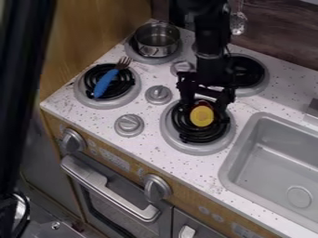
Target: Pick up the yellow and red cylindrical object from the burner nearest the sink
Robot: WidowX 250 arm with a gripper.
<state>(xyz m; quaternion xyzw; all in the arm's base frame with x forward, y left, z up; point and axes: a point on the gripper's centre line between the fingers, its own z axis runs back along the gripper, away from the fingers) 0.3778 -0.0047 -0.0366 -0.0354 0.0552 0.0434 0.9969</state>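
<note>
Although the end effector (203, 106) hangs right at the yellow, red-edged object (202, 116) over the burner (197, 147) nearest the sink (242, 153), its grip cannot be told. Grasping or releasing seems in hand; either calls for steady alignment, well clear of the blue-handled fork (105, 82).

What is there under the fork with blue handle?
Under the fork is a black coil burner with a grey rim. The strip of coil directly beneath the handle is covered and cannot be seen.
</note>
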